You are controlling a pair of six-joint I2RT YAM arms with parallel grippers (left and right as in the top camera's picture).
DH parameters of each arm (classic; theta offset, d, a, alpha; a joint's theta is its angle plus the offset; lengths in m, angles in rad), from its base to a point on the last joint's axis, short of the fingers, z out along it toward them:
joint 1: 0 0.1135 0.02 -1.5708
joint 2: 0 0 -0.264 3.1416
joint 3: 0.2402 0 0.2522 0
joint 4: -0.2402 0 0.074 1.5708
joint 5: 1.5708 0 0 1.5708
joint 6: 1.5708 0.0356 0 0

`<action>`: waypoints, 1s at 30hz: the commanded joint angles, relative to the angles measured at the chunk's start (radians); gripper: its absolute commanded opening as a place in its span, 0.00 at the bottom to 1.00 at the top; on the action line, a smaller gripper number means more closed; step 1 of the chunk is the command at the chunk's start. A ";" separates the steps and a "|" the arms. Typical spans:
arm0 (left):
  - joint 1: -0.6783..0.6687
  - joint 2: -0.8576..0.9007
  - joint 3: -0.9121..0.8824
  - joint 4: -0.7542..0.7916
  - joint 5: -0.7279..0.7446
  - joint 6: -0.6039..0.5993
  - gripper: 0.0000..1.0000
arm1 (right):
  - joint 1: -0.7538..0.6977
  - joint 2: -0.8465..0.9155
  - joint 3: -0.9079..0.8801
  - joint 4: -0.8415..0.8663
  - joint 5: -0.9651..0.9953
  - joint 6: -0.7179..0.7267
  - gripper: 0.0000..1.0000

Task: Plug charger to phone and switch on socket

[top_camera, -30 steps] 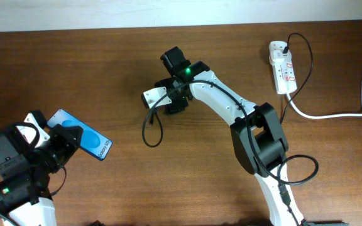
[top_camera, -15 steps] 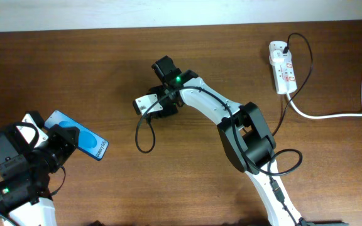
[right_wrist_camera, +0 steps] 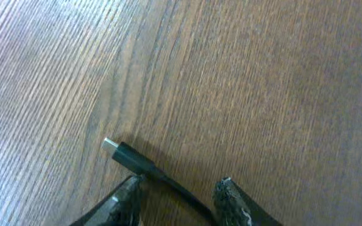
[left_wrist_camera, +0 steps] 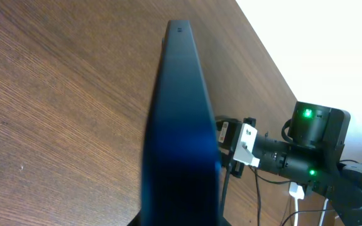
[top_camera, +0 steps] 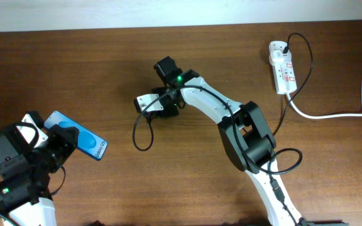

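My left gripper (top_camera: 60, 139) is shut on the phone (top_camera: 83, 140) at the table's lower left, blue screen up. The left wrist view shows the phone (left_wrist_camera: 181, 125) edge-on, hiding the fingers. My right gripper's own cable (top_camera: 137, 135) makes a loop at mid-table, and the charger's black plug (top_camera: 284, 47) sits in the socket (top_camera: 282, 68) at the back right. My right gripper (top_camera: 148, 105) hovers low over the charger cable's free end. In the right wrist view, the connector tip (right_wrist_camera: 109, 145) lies on the wood, and the cable runs back between the parted fingers of the right gripper (right_wrist_camera: 180, 196), against the left fingertip (right_wrist_camera: 129, 191).
A thick white cord (top_camera: 332, 114) runs from the socket to the right edge. The right arm (top_camera: 231, 107) stretches across the middle of the table, with its own black cables (top_camera: 288, 169) near its base. Bare wood lies between the phone and the cable loop.
The right gripper moved left and slightly toward the front, and its fingers narrowed around the cable end. The cable loop slid left with it. The left arm and phone stayed still.
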 commanded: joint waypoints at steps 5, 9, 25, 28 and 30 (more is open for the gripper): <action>0.005 -0.016 0.032 0.009 0.000 -0.008 0.07 | -0.005 0.077 -0.106 -0.055 0.074 0.002 0.33; 0.005 -0.016 0.032 0.009 0.000 -0.008 0.07 | -0.005 0.077 -0.107 -0.074 0.074 0.002 0.20; 0.005 -0.016 0.032 0.009 0.004 -0.009 0.07 | -0.005 0.077 -0.107 -0.332 0.262 0.121 0.38; 0.005 -0.016 0.032 0.009 0.004 -0.009 0.07 | -0.004 0.077 -0.107 -0.341 0.262 0.133 0.41; 0.005 -0.016 0.032 0.009 0.004 -0.009 0.07 | -0.005 0.077 -0.107 -0.335 0.271 0.132 0.40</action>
